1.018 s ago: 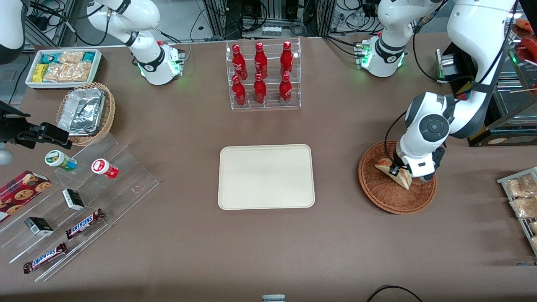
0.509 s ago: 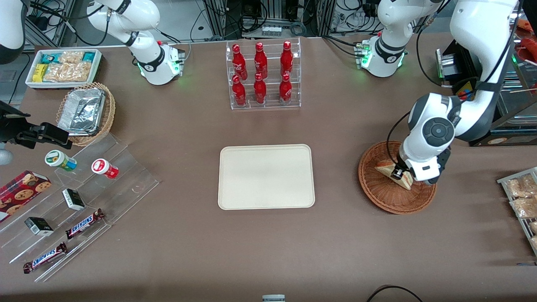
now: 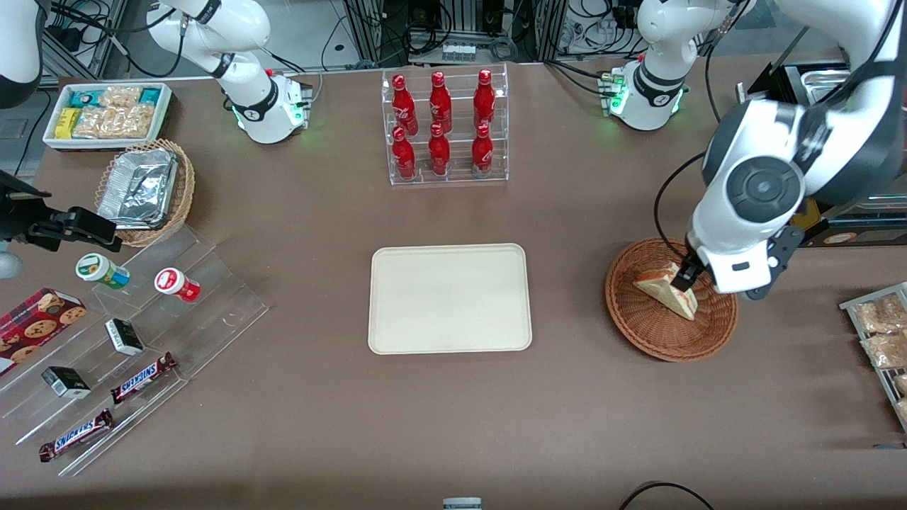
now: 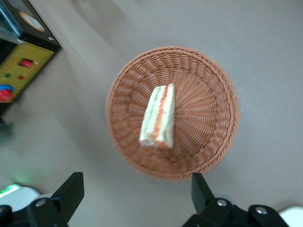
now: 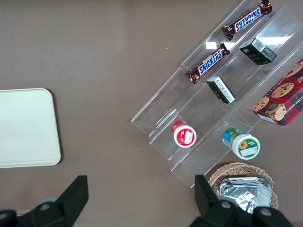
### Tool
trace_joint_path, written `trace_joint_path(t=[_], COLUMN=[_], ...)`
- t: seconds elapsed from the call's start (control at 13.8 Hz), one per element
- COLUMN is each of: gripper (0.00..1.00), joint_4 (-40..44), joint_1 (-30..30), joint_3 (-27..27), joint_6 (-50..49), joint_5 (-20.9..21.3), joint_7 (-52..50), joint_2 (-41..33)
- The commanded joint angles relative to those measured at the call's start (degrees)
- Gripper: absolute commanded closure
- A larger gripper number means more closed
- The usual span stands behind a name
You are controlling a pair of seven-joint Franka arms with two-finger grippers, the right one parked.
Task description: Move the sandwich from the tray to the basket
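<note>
The left arm's gripper (image 3: 686,279) is positioned above the brown basket (image 3: 655,336). Its two fingers (image 4: 70,195) stand wide apart, and both are separate from the sandwich (image 3: 668,293). The sandwich lies inside the basket – a wedge of pale bread with an orange-red filling, resting on the woven bottom. The off-white tray (image 3: 450,301) lies flat on the table (image 3: 453,425), offset from the basket toward the parked arm's end.

Surrounding items are arranged as follows. The clear bottle rack (image 3: 448,178), which holds red bottles (image 3: 440,103), stands farther from the front camera than the tray. Toward the parked arm's end is the stepped clear stand (image 3: 230,304); it carries two jars (image 3: 177,283), two small black-and-white cartons (image 3: 65,382) and two chocolate bars (image 3: 144,378). A red cookie box (image 3: 39,329) is beside the jars and cartons. Farther from the front camera than this stand, a wicker basket (image 3: 186,191) holds foil-wrapped items (image 3: 138,190); a white bin (image 3: 106,144) with bagged goods (image 3: 117,122) – farther still – completes that end.
</note>
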Motion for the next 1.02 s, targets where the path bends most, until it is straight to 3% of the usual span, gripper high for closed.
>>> trace_joint_path(t=[0.0, 0.22, 0.29, 0.36, 0.58, 0.8, 0.95], gripper=[0.00, 0.00, 0.00, 0.00, 0.00, 0.00, 0.00], joint_4=[6.78, 7.24, 7.24, 6.98, 6.36, 5.48, 5.57], joint_1=[0.28, 1.25, 0.38, -2.15, -11.20, -18.23, -19.84], joint_3=[0.19, 1.77, 4.91, 8.85, 28.08, 43.21, 45.54], joint_6=[-7.95, -11.65, -12.62, -12.98, -15.25, -17.63, -17.82], joint_5=[-2.85, -3.90, -4.60, -6.70, -14.96, -18.75, -19.73], joint_7=[10.57, 25.76, 30.68, 34.82, 53.68, 74.18, 76.79], joint_2=[-0.95, -4.99, -6.40, -8.41, -15.00, -18.27, -18.01])
